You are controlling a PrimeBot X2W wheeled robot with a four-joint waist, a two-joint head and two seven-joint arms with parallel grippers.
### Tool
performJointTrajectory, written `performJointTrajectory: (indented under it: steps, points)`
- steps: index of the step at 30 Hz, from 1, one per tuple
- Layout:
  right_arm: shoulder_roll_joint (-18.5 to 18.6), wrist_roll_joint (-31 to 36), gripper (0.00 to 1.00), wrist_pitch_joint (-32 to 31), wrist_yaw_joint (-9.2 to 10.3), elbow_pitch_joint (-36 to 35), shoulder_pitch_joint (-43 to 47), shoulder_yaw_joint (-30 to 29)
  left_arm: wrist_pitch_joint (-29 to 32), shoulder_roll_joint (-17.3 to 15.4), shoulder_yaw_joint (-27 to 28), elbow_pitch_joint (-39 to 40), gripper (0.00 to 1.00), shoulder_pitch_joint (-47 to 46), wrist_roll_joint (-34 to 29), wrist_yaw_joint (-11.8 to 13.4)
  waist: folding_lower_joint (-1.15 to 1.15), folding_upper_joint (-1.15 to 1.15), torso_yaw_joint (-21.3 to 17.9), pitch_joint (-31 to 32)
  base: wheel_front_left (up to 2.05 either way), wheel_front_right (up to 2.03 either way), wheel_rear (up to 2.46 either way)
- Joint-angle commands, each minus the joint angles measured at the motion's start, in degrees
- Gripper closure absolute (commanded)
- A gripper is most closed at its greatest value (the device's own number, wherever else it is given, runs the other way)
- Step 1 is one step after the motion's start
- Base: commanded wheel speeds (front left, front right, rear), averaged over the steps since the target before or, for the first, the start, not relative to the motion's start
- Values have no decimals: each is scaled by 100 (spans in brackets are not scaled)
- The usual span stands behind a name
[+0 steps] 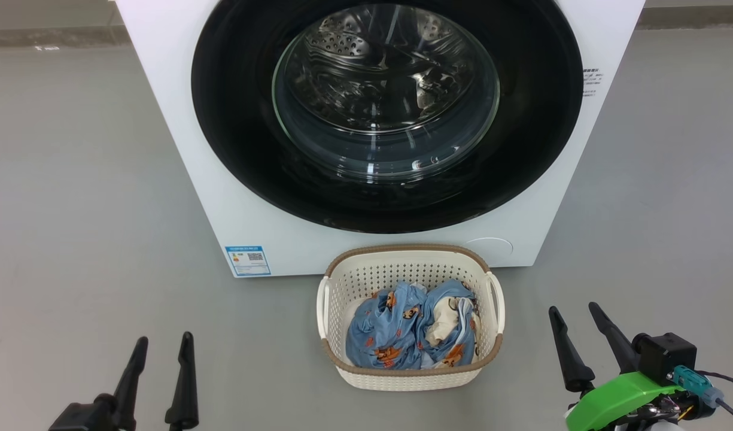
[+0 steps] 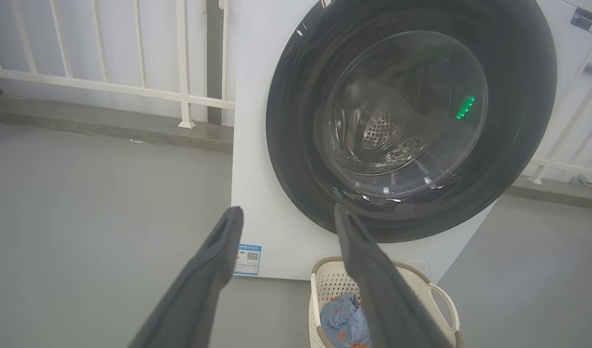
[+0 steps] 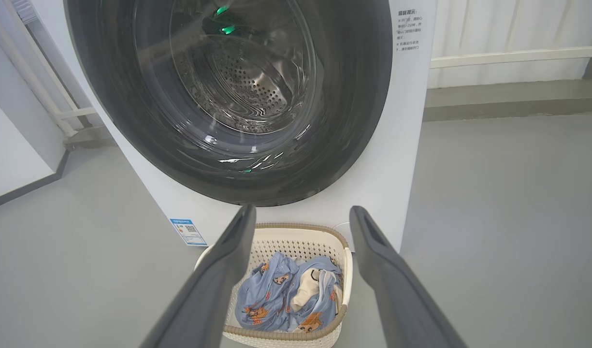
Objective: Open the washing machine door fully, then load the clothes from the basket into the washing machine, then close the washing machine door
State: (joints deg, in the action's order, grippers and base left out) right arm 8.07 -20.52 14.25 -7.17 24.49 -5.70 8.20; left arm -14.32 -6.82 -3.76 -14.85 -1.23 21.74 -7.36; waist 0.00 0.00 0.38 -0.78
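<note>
Left gripper [image 1: 164, 338]: hovering low, jaws gaping wide, empty, fingers pointing toward the machine.
Washing machine [image 1: 181, 149]: standing ahead, front facing the robot.
Washing machine door [image 1: 234, 120]: sitting shut, flat against the front.
Basket [image 1: 411, 254]: resting on the floor [image 1: 73, 209] just before the machine, handles pointing left and right.
Clothes [image 1: 396, 329]: lying bunched inside the basket.
Right gripper [image 1: 573, 308]: gaping wide, empty, fingers leaning slightly left.

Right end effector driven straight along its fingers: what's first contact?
Probably the white front of the washing machine, just below the door, after passing over the back rim of the basket. Depth is unclear, so it might clip that rim.
</note>
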Motion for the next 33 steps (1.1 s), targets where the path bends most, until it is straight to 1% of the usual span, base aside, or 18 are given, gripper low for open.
performJointTrajectory:
  steps: [1, 8, 17, 23, 33]
  points:
    - [36, 63, 0, 74, -32, -144, -92, 78, -68, -86, 204, 82, 0, -262, -68, -13, 0, 0, -3, 0, 0, 0, 0]
    - [-6, 93, 0, 74, -32, -161, -88, 32, -68, -104, 232, 44, 0, -291, -178, -13, 0, 0, -27, -26, 0, 0, 0]
    - [-32, 109, 0, 74, -32, -195, -96, -9, -68, -57, 318, 42, 0, -344, -566, -13, 0, 0, -23, -78, 24, 24, -47]
    - [-60, 117, 0, 74, -32, -220, -145, -27, -68, -62, 364, 46, 0, -418, -579, -13, 0, 0, -20, -169, 82, 82, -163]
    - [-109, 142, 0, 74, -32, -235, -221, -56, -68, -104, 373, 46, 0, -512, -553, -13, 0, 0, -44, -292, 121, 121, -242]
